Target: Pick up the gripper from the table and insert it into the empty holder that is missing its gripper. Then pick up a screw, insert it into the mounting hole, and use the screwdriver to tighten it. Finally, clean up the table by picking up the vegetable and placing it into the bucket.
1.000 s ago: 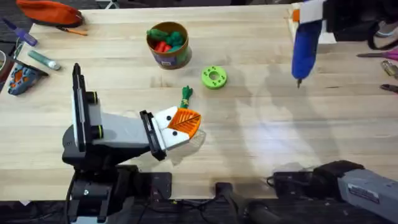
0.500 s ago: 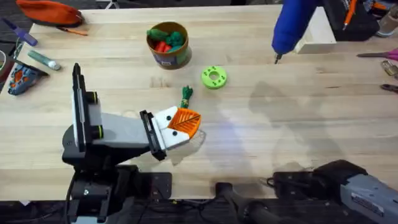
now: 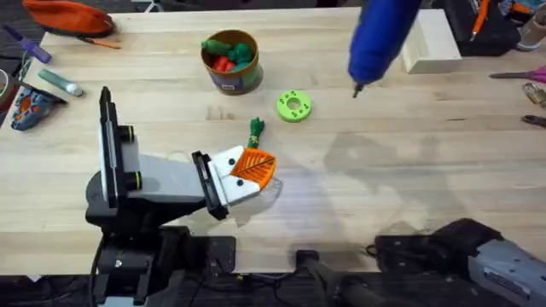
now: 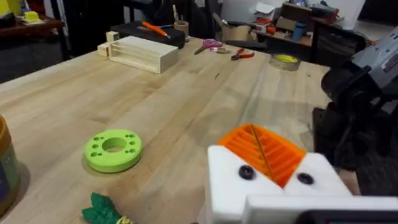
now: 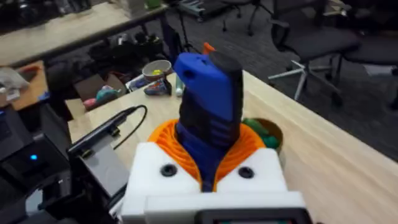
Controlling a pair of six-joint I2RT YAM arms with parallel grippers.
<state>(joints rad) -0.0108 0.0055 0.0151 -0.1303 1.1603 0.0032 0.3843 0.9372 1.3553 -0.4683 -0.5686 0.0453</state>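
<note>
**Carrying the screwdriver toward the waiting mount**

Swinging in from the far right corner, my right gripper (image 5: 208, 168) has brought the screwdriver (image 3: 381, 38) leftward over the table within the last second; its tip now hangs above bare wood just right of the lime-green disc (image 3: 293, 106). My orange pads clamp its blue body firmly. My left gripper (image 3: 247, 175) hovers well above the table, about midway between front and back, pads closed together with nothing between them. I judge tightening comes next. The vegetable (image 3: 255, 131) lies beside the left gripper, well apart from the bucket (image 3: 229, 61).
</note>
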